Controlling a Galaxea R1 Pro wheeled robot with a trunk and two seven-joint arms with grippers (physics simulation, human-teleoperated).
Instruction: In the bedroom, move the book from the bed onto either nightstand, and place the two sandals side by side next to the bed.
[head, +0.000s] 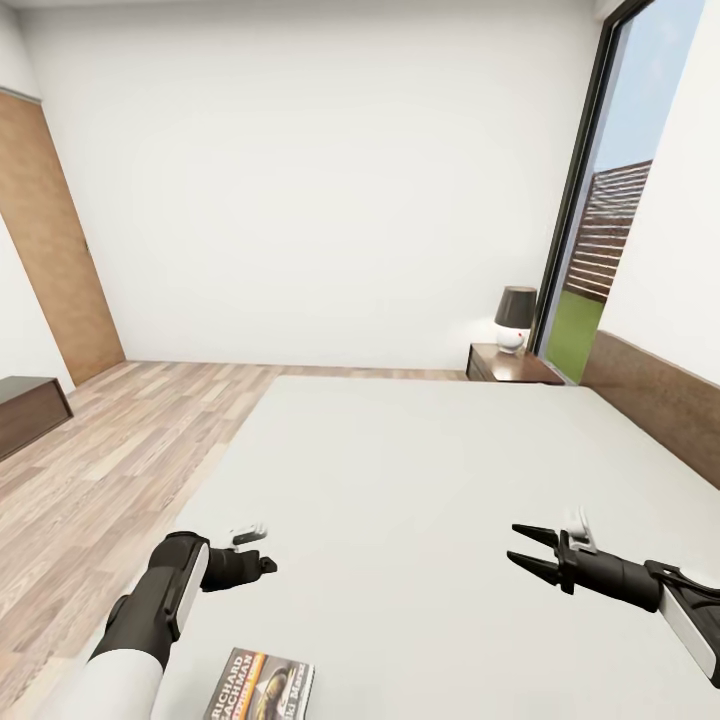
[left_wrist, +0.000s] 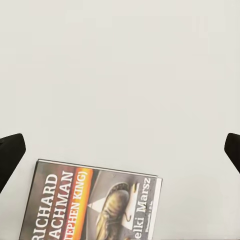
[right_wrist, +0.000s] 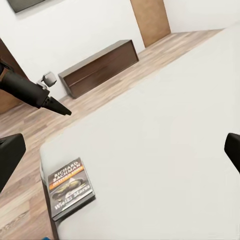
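Left hand (head: 262, 566) hovers low over the bed (head: 430, 470), just above the near edge, holding nothing. In the left wrist view its fingertips (left_wrist: 11, 150) sit at the far sides of the frame, so we read it as spread wide. Right hand (head: 515, 545) hangs over the mattress on the other side, two fingers parted, also holding nothing.

The book (head: 262, 688) lies flat, cover up, at the near edge of the mattress, just short of the left hand and closer to us than it. The left wrist view shows the book (left_wrist: 95, 205) lying between the fingertips but low in frame, not yet centred between them.

We judge this as step one: going for the book, grasp not yet made. Sandals not started.

Next move, as we see it: pull the left hand back toward the near edge until the book sits between the fingers, then drop. The book is thin and flat on a soft surface, so we probably need to catch an edge, maybe the one overhanging the bed side.

The nightstand (head: 508, 366) with the lamp (head: 514, 318) stands at the far corner by the headboard (head: 655, 400), well apart from the book. Carrying it there needs a base move around the bed.
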